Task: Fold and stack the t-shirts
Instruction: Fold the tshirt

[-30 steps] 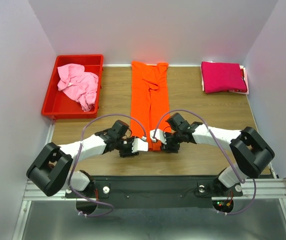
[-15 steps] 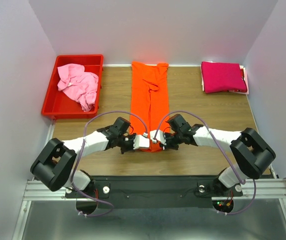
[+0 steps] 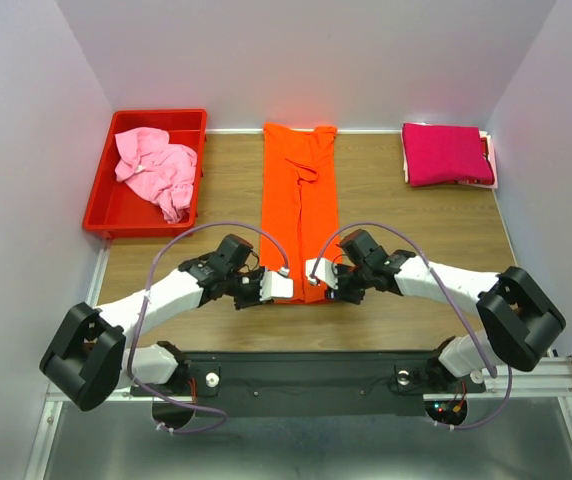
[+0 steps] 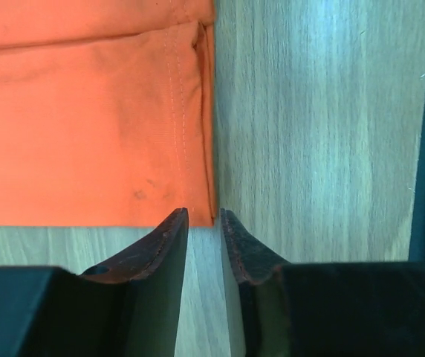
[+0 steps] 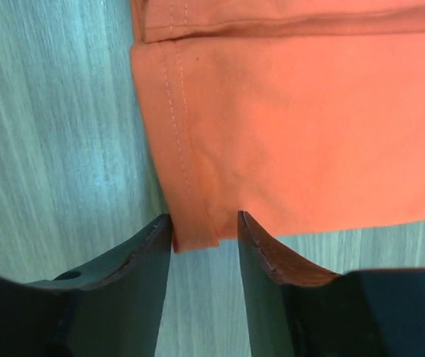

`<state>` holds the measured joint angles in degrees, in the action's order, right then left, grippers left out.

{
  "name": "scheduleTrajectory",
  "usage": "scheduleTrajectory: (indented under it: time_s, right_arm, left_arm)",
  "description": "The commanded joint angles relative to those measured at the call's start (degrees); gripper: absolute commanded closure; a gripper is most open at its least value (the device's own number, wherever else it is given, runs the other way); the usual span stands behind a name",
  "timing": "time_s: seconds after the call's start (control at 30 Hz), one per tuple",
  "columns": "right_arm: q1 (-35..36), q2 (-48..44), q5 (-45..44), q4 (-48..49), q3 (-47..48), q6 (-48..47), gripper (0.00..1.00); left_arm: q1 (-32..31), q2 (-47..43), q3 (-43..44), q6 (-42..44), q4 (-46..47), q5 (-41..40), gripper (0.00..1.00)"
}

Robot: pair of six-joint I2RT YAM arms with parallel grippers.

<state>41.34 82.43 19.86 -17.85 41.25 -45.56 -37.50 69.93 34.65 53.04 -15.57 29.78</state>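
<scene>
Orange t-shirt (image 3: 299, 200): flat in the middle of the table (image 3: 406, 230), folded into one long thin strip, going from the top edge of the wood down to the two arms.
Bottom end of the strip: low in the middle of the top view, right between both sets of fingers.
Stitching: two thin lines of thread along the bottom hem, seen close up in both wrist views.
Left fingers (image 4: 169, 238): spread just a little, with a thin gap and bare wood showing in it; tips at one bottom corner of the orange cloth; not pinching it.
Right fingers (image 5: 153, 245): spread a bit wider; the other bottom corner of the orange cloth poking into the gap; not squeezed, with wood showing beside the corner.
Left arm (image 3: 181, 290): reaching in from the lower left of the top view, low over the table.
Right arm (image 3: 436, 283): reaching in from the lower right, low over the table too.
Magenta t-shirt (image 3: 444, 153): folded into a neat block at the upper right of the table.
Pale layer (image 3: 487, 160): peeking out under the magenta block on its right side; cannot tell what.
Pink t-shirt (image 3: 156, 170): a crumpled heap inside the bin, well apart from the fingers.
Red bin (image 3: 101, 205): at the upper left of the table, by the walls.
</scene>
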Motion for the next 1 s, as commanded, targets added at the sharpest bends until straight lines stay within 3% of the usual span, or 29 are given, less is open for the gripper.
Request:
scheduleTrajectory:
  time_s: [0.0, 0.07, 0.27, 0.57, 0.63, 0.67, 0.7, 0.77, 0.87, 0.9, 0.97]
  right_arm:
    - [0.3, -2.9, -0.3, -3.2, 0.1, 1.2, 0.49]
    - [0.3, -2.9, -0.1, -3.4, 0.1, 1.1, 0.45]
    - [0.3, 0.3, 0.0, -2.3, -0.1, -0.5, 0.44]
    - [0.4, 4.0, 0.4, 0.2, -1.6, -0.6, 0.46]
    - [0.4, 5.2, 0.2, 0.5, -1.9, -0.8, 0.62]
    - [0.3, 5.5, 0.1, 0.5, -2.1, -0.8, 0.62]
    - [0.3, 5.6, -0.2, 0.7, -2.3, -0.8, 0.73]
    - [0.3, 5.4, -0.8, 1.0, -2.6, -0.6, 0.84]
    - [0.3, 3.9, -1.8, 0.9, -2.8, 0.0, 0.94]
    - [0.3, 2.1, -2.7, 0.7, -2.7, 0.9, 0.99]
    - [0.3, -0.1, -3.8, 0.2, -2.2, 1.7, 0.99]
  left_arm:
    - [0.0, -1.6, 2.1, -0.5, -2.6, 0.6, 0.63]
    - [0.0, -0.9, 2.0, -0.9, -1.1, 0.5, 0.60]
    - [0.0, 4.1, 1.6, -1.0, 2.6, 0.5, 0.53]
    - [-0.1, 9.0, 0.6, -0.4, 4.4, -1.3, 0.54]
    - [-0.1, 9.0, 0.1, -0.5, 4.5, -1.7, 0.65]
    - [-0.2, 9.0, 0.1, -0.4, 4.5, -1.7, 0.66]
    - [-0.2, 8.7, -0.2, -0.4, 4.3, -1.7, 0.74]
    - [-0.1, 8.5, -0.5, -0.7, 4.3, -1.8, 0.84]
    - [-0.1, 8.0, -0.1, -2.3, 3.9, -1.7, 0.97]
    - [-0.1, 7.2, 0.1, -2.3, 3.4, -1.7, 1.00]
    - [0.0, 5.9, 0.6, -3.0, 2.7, -1.4, 1.00]
